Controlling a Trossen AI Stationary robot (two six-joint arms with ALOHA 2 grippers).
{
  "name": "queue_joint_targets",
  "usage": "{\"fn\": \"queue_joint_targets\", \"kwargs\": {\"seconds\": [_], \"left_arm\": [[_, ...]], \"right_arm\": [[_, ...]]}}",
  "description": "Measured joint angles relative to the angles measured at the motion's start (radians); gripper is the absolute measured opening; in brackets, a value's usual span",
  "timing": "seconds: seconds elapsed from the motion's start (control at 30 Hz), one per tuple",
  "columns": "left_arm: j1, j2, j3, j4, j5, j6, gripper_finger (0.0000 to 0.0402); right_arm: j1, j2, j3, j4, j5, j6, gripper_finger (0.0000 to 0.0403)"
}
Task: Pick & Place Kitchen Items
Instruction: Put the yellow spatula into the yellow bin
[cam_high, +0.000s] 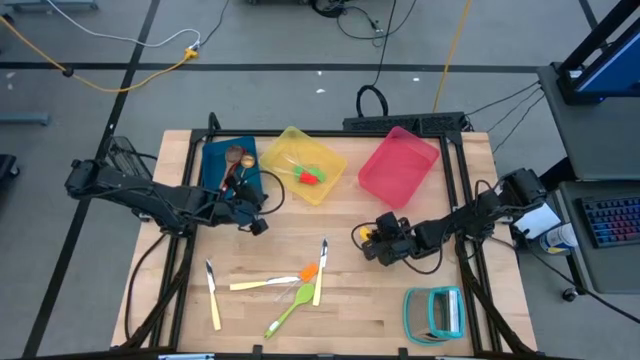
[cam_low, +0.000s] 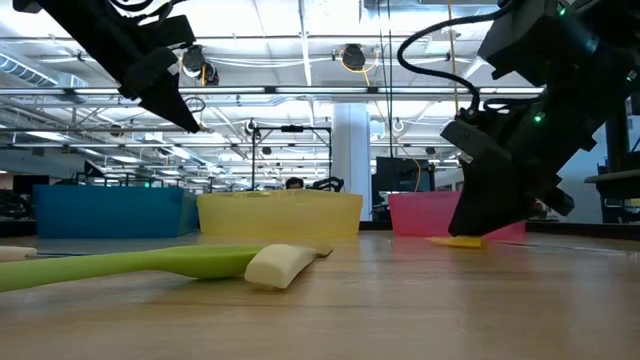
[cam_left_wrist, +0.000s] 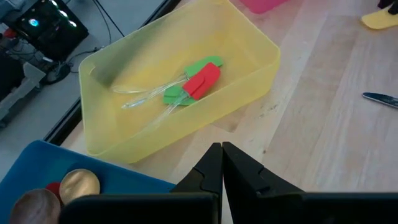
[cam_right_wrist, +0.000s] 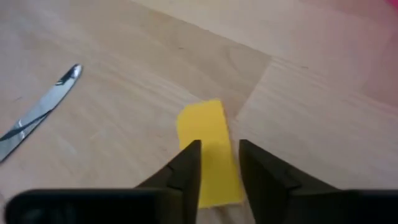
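Observation:
My right gripper (cam_high: 368, 240) is low over the table, right of centre, open by a narrow gap. Its fingers stand astride a small yellow spatula (cam_right_wrist: 208, 149) that lies flat on the wood; the spatula also shows in the low view (cam_low: 455, 240). My left gripper (cam_left_wrist: 221, 158) is shut and empty, above the table beside the blue bin (cam_high: 228, 170), which holds wooden and brass spoons (cam_left_wrist: 78, 185). The yellow bin (cam_high: 300, 165) holds a red and two green spatulas (cam_left_wrist: 199, 81). Cream-handled cutlery (cam_high: 262, 284), a lime-green spoon (cam_high: 288, 310) and an orange spatula (cam_high: 310, 270) lie near the front. My right gripper comes at the yellow spatula from above, slanting down, with the blade (cam_right_wrist: 202, 127) running out between its two fingers (cam_right_wrist: 186, 165). The spatula lies flat on the table. I cannot tell whether the fingers touch it.
The pink bin (cam_high: 398, 165) stands at the back right, just behind my right gripper. A teal-framed rack (cam_high: 435, 312) sits at the front right corner. A knife (cam_right_wrist: 43, 112) lies on the wood left of my right gripper. Bare wood lies between the two grippers.

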Motion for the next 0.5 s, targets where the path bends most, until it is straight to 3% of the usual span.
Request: {"fn": "queue_joint_targets", "kwargs": {"seconds": [0.3, 0.5], "left_arm": [[0.0, 0.0, 0.0, 0.001, 0.015, -0.014, 0.0017], [0.0, 0.0, 0.0, 0.001, 0.014, -0.017, 0.0017]], "right_arm": [[0.0, 0.019, 0.0, 0.165, -0.003, -0.307, 0.0194], [0.001, 0.096, 0.001, 0.163, 0.024, -0.436, 0.0209]]}}
